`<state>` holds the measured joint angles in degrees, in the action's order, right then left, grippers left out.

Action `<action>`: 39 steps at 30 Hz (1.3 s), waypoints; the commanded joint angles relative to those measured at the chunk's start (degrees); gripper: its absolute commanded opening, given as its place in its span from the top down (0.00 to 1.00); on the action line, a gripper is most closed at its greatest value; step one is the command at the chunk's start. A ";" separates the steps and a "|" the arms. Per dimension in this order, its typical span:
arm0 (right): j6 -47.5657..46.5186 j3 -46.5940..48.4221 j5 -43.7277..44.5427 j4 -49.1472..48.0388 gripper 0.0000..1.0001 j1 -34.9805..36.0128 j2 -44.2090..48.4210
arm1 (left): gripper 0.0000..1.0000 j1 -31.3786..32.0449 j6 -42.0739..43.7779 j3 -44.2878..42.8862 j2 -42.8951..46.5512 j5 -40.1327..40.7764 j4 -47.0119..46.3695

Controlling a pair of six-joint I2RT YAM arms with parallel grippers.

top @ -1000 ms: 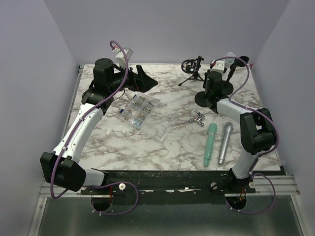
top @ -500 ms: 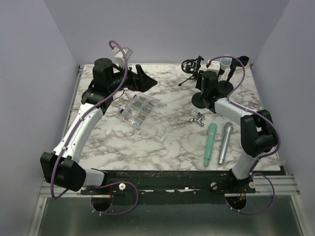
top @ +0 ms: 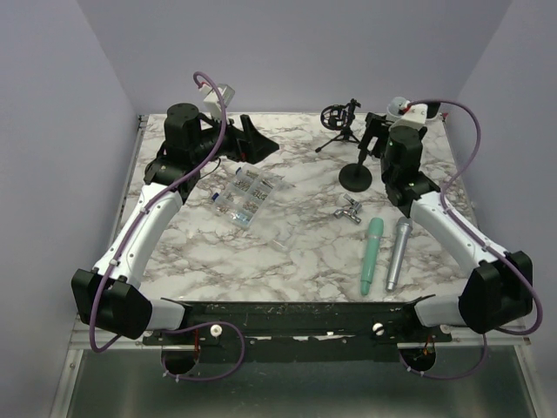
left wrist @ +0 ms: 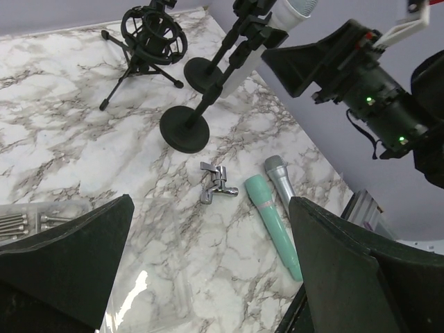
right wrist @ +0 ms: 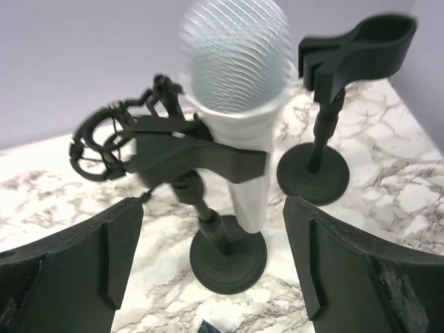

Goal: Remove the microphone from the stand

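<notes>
- Top view: since a moment ago the right arm has swung its elbow out toward the near right corner. The right gripper (top: 376, 144) is beside the round-based black stand (top: 355, 177) on the marble-patterned table (top: 305, 248).
- Left wrist view: the left gripper (left wrist: 208, 270) is spread wide and empty.
- Right wrist view, slightly blurred: fingers (right wrist: 104, 270) are set wide either side of the white mesh-headed microphone (right wrist: 236, 90), seemingly not touching it. It is clipped in the stand.
</notes>
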<state>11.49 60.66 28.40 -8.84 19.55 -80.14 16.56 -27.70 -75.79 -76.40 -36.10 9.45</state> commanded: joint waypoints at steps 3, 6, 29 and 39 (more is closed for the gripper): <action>-0.37 1.28 0.75 3.52 0.07 -0.12 5.03 | 0.01 -0.21 -0.36 0.95 0.33 -1.52 -1.46; 0.06 3.01 1.02 3.85 0.05 -0.54 6.34 | 0.01 -0.21 -0.33 0.95 -0.04 -1.56 -1.31; 5.18 17.68 -21.61 10.50 0.00 -12.70 -5.14 | 0.01 0.31 -0.95 1.40 -3.37 -3.78 -3.24; 1.66 19.29 -17.64 7.83 0.21 -12.70 -8.55 | 0.01 8.01 10.91 6.66 0.99 4.56 -7.66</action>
<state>15.22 77.28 9.52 0.73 6.81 -86.32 20.49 -24.23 -72.47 -78.94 -36.21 6.35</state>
